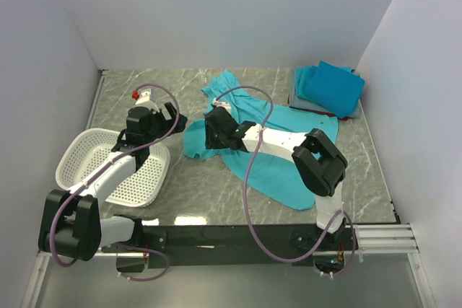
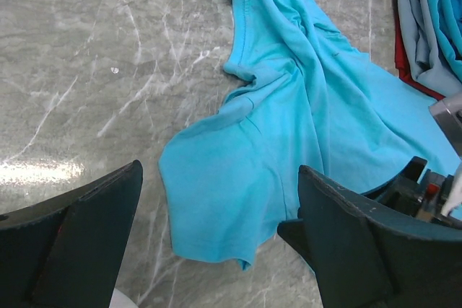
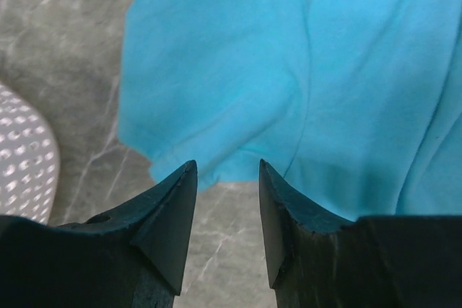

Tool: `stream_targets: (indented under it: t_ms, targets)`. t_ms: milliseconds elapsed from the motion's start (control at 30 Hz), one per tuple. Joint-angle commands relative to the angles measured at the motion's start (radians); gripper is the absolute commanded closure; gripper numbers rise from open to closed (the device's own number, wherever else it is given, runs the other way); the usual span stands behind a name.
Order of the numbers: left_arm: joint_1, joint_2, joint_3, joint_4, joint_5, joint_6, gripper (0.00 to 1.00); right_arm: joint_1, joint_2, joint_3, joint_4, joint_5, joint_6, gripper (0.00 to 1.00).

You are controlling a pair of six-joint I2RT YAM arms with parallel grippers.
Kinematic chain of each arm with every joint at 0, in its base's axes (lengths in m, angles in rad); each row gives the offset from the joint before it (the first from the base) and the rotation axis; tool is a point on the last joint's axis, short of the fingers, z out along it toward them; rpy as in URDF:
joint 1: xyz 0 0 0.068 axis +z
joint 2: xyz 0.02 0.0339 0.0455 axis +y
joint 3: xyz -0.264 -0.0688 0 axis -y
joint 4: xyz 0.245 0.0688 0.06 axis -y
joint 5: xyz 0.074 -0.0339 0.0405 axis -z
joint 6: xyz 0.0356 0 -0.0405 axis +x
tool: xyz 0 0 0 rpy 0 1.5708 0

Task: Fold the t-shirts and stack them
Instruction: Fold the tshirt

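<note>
Fingers (image 3: pixel 170 214) of the right tool (image 3: pixel 227 166) stand parted, grasping nothing, over an edge of the teal shirt (image 1: pixel 278 171) spread on the desk (image 1: pixel 144 84). The left tool (image 2: pixel 220 169) gapes wide nearby. The folded shirts (image 1: pixel 328 88) sit stacked far right.

Lab test cell: white walls (image 1: pixel 216 12) w/ marble-look table (image 1: pixel 195 99).

A spread t-shirt (image 1: pixel 285 171) lies across the middle of the bench (image 1: pixel 144 91), running from 12 toward 4 o'clock. The stack of folded t-shirts (image 1: pixel 328 88) sits at 2 o'clock, just behind it. The basket (image 1: pixel 79 153) stands at 8 o'clock. The left end effector (image 1: pixel 172 119) is between basket and shirt; the right end effector (image 1: pixel 207 135) is over the shirt's 9 o'clock edge.
</note>
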Motion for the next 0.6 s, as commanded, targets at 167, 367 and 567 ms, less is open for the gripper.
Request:
stream_targets:
  t_ms: [167,367,567]
  targets:
    - [0.011,-0.005,-0.009,0.068,0.04,-0.019,0.06,0.006,0.076,0.089,-0.112,0.131,0.005,0.53]
    - [0.012,0.003,-0.009,0.074,0.057,-0.021,0.06,0.007,0.123,0.107,-0.132,0.134,0.0,0.54]
    - [0.012,-0.002,-0.011,0.074,0.072,-0.022,0.07,0.007,0.137,0.098,-0.157,0.152,-0.012,0.62]
